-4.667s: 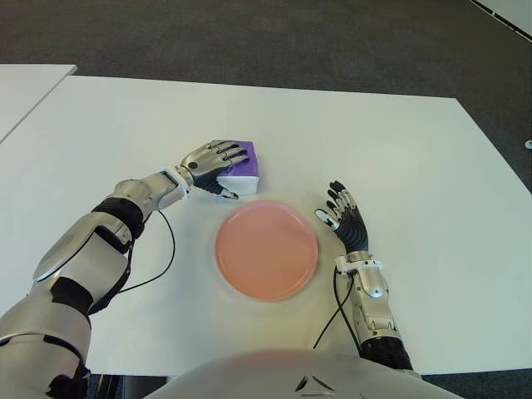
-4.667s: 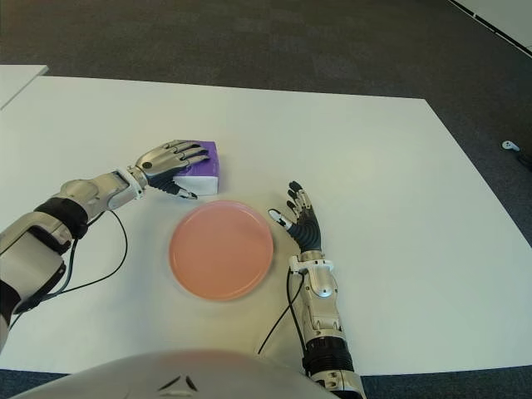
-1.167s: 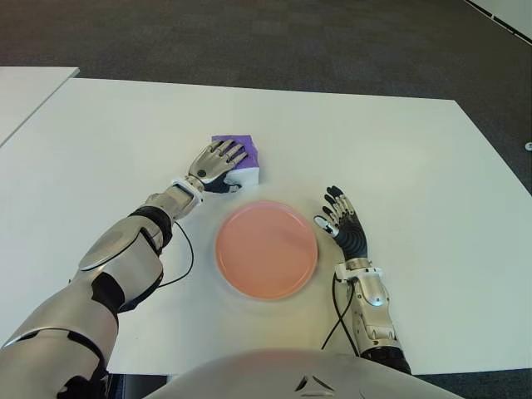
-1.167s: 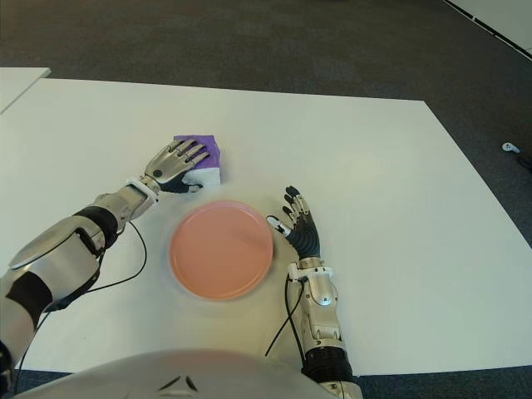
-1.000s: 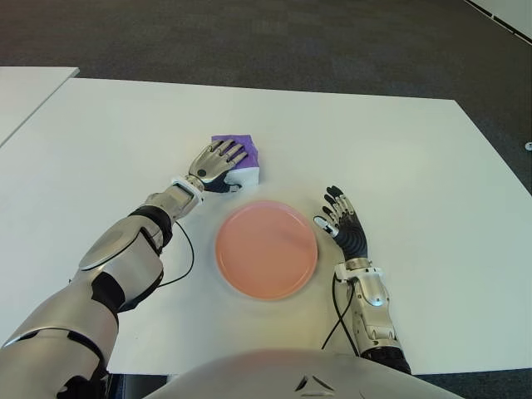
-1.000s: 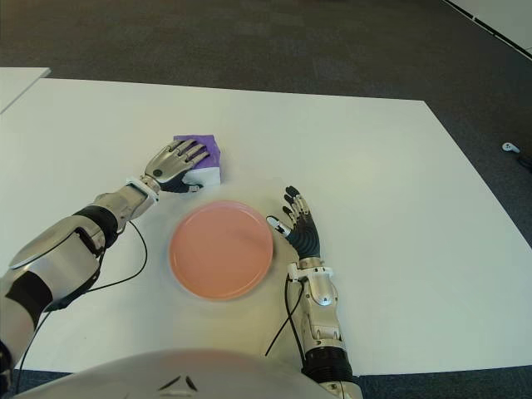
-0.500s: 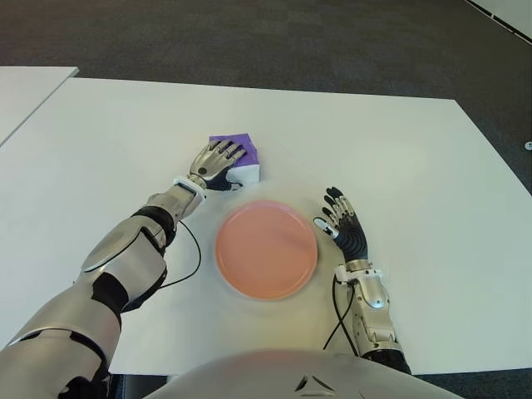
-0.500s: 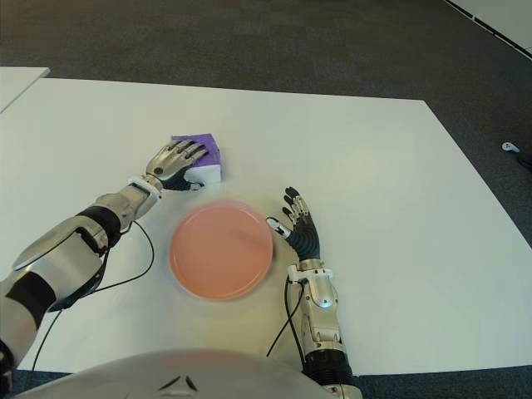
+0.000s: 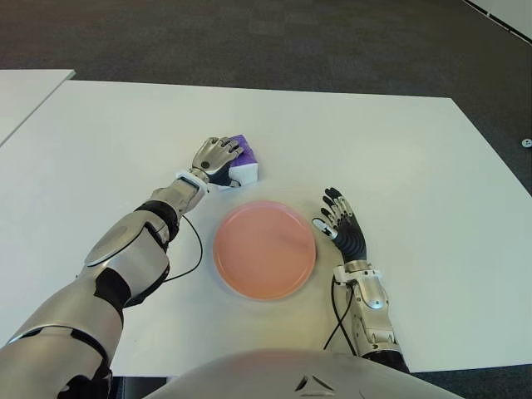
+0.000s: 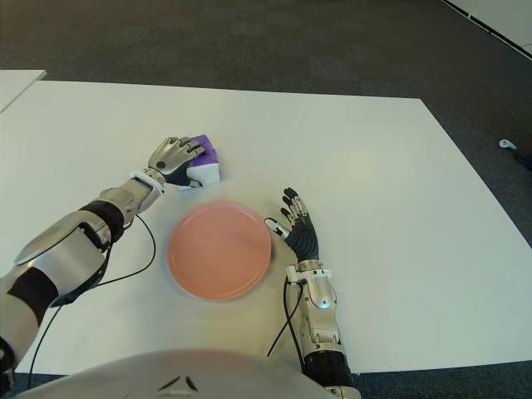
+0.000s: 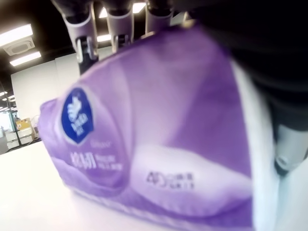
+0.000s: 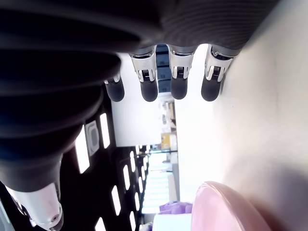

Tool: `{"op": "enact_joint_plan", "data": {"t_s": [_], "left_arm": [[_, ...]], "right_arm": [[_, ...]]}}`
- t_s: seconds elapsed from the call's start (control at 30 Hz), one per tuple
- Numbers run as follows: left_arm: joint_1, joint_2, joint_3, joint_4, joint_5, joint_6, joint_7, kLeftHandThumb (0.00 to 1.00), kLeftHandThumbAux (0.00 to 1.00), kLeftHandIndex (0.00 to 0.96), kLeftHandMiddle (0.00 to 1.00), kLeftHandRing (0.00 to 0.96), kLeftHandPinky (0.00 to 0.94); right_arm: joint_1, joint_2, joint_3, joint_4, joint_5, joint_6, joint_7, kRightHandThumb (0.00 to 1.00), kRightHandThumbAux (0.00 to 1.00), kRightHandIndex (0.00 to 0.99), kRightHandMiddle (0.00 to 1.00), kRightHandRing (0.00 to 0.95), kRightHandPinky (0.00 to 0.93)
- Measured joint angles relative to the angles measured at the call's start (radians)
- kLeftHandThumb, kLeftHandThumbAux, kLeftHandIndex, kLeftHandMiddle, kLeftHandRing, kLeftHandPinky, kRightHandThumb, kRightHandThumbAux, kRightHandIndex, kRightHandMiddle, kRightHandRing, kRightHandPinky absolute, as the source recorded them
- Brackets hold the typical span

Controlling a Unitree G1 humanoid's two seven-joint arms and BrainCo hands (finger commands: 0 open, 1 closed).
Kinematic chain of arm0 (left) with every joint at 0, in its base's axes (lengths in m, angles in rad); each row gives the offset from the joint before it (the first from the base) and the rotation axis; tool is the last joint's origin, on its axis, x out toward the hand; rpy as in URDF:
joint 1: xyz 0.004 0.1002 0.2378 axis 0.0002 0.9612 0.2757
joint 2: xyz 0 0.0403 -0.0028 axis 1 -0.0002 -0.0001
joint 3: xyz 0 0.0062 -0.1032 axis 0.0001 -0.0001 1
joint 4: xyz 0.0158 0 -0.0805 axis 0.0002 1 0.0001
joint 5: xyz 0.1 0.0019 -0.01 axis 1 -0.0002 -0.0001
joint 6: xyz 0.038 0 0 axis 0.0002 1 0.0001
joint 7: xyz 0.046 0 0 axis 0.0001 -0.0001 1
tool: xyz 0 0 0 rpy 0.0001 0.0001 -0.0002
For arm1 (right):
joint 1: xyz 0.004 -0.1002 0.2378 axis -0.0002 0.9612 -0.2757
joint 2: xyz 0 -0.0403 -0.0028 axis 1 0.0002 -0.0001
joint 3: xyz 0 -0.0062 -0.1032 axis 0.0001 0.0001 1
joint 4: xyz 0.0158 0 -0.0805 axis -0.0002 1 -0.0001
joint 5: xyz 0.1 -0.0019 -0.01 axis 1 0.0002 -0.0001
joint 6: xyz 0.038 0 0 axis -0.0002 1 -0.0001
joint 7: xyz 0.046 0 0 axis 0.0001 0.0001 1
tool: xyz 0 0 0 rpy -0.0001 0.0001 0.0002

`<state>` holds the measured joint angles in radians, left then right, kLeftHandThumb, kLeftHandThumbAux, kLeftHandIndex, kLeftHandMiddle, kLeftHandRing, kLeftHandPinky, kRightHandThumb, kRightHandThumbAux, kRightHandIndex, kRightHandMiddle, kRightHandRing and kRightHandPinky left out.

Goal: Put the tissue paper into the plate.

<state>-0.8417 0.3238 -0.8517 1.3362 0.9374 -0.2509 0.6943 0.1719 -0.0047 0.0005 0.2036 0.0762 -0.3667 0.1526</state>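
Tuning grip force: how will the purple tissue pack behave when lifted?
The tissue pack looks soft: its wrapper bulges under the left hand closed over it, so it will likely squash. Probably light for its size. The glossy film may slip.

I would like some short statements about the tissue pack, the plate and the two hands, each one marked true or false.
1. The tissue pack lies inside the pink plate. False: it is on the white table, beyond the plate on the robot's left side.
2. The left hand is closed around the tissue pack. True.
3. The right hand holds the plate. False: it shows to the right of the plate, fingers spread, holding nothing.
4. The plate has nothing in it. True.
5. The tissue pack is green. False: it is purple and white.
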Motion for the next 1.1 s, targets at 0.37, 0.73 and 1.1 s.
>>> {"op": "enact_joint_plan", "data": {"t_s": [0.37, 0.73, 1.1], "left_arm": [[-0.001, -0.002, 0.006, 0.0, -0.002, 0.0, -0.001, 0.947, 0.652, 0.382, 0.504, 0.526, 0.738], [0.0, -0.003, 0.023, 0.0, -0.023, -0.004, -0.005, 0.948, 0.651, 0.384, 0.508, 0.527, 0.725], [0.001, -0.003, 0.028, 0.0, -0.027, -0.004, -0.007, 0.948, 0.65, 0.386, 0.51, 0.528, 0.719]], "right_arm": [[0.021, 0.0, 0.001, -0.022, 0.001, 0.012, 0.002, 0.0, 0.695, 0.0, 0.003, 0.0, 0.0], [0.026, -0.001, 0.0, -0.038, 0.003, 0.024, 0.007, 0.016, 0.692, 0.0, 0.0, 0.0, 0.0], [0.03, -0.003, 0.0, -0.045, 0.004, 0.033, 0.01, 0.003, 0.696, 0.0, 0.0, 0.0, 0.0]]}}
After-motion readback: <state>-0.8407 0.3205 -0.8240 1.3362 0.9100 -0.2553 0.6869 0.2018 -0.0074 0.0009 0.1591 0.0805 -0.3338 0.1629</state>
